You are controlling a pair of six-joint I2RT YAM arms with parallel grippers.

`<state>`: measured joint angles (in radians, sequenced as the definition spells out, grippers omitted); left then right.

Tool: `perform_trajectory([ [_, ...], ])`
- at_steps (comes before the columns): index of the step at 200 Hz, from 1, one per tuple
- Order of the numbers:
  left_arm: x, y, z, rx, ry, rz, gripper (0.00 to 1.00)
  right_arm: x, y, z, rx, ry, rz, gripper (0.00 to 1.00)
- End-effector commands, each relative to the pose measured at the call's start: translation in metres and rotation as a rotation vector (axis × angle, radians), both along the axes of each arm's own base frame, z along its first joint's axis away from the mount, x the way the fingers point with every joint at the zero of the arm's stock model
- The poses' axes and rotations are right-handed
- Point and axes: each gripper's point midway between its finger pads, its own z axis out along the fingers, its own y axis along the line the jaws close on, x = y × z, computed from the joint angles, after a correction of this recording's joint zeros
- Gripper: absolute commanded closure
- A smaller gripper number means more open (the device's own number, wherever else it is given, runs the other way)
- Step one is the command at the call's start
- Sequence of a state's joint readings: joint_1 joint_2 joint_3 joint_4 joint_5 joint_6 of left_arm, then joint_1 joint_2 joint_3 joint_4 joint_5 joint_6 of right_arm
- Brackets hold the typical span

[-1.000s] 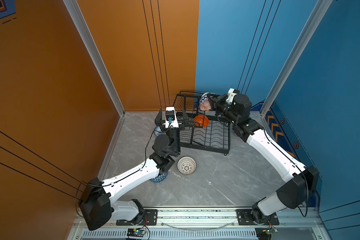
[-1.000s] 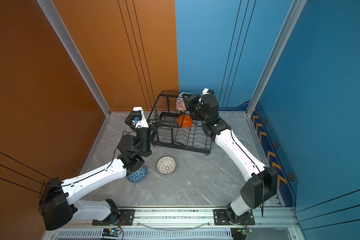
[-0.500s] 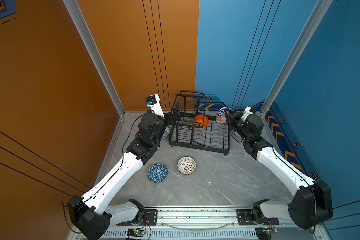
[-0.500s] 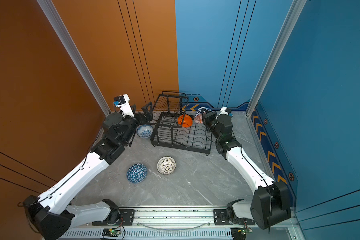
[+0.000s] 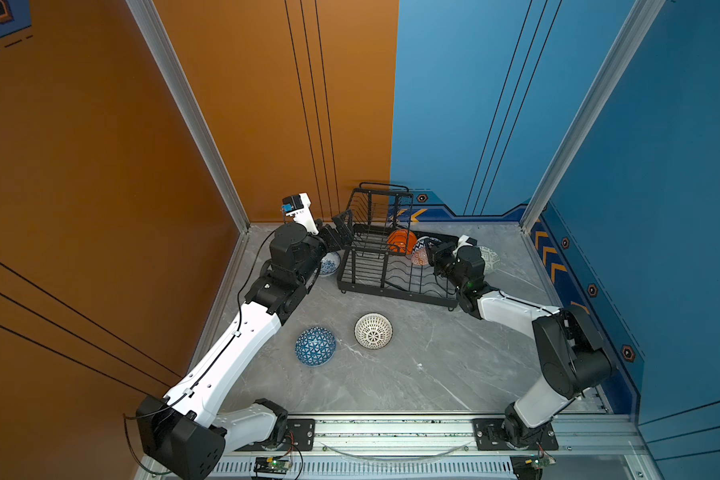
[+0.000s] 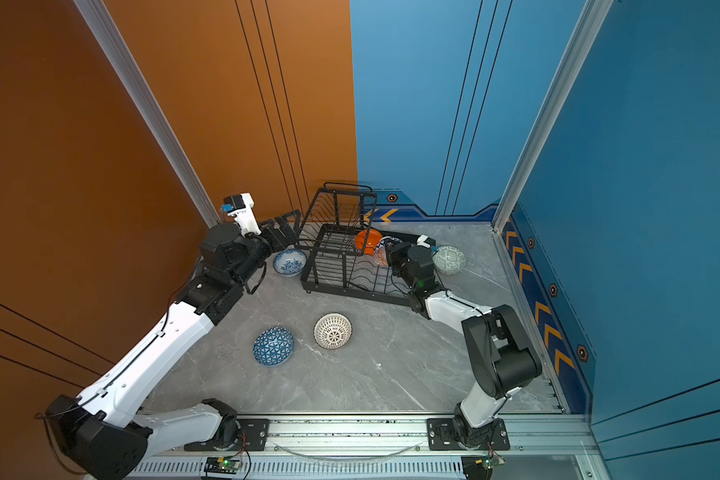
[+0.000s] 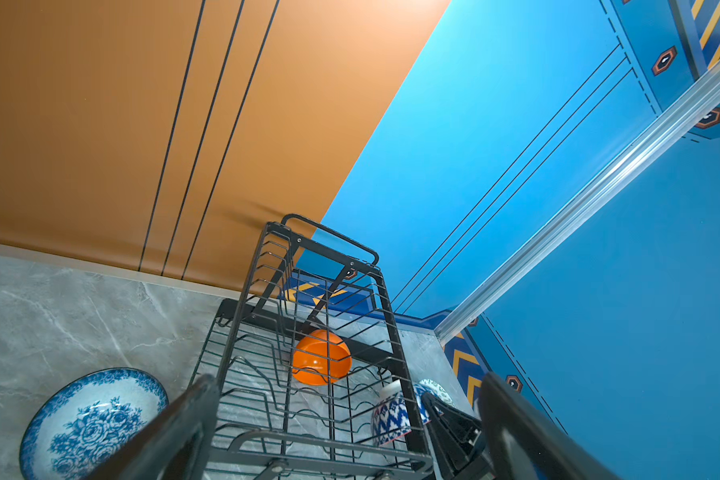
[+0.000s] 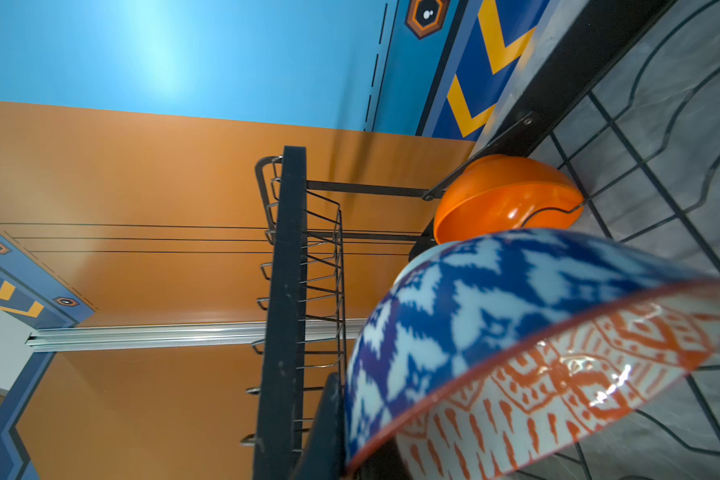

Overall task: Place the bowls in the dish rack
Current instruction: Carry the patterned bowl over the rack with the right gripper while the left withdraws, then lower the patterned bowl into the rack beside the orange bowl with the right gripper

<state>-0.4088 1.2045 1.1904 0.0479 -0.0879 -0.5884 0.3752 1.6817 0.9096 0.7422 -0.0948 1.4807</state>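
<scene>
Right hand (image 5: 433,254): closed on the patterned bowl (image 8: 516,332), which I hold on edge at the dish rack (image 5: 391,278) so it fits a wavy slot.
Just past that hand: the orange bowl (image 5: 400,241), already slotted; mine likely goes beside it.
Left hand (image 5: 341,228): wide open, empty, beside the rack's raised basket; the floral bowl (image 7: 88,419) sits just below it on the desk (image 5: 412,374).

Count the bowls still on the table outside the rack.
4: floral bowl left of the rack, green bowl right of it, triangle bowl and dotted bowl in front. More may be hidden.
</scene>
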Motion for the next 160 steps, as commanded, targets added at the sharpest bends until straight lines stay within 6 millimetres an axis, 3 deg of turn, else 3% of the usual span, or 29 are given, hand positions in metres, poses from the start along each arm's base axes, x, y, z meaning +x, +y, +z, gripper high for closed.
perform_trajectory([
  [1,0.001,0.001,-0.008,-0.040,0.025,-0.029,0.02,0.012,0.011,0.043,0.078,-0.151,-0.024,1.00],
  [73,0.015,-0.003,-0.009,-0.124,0.049,-0.049,0.02,0.035,0.053,0.017,0.115,-0.172,-0.056,1.00],
  [160,0.015,-0.022,-0.013,-0.161,0.090,-0.141,0.02,0.052,0.060,-0.006,0.125,-0.150,-0.097,1.00],
])
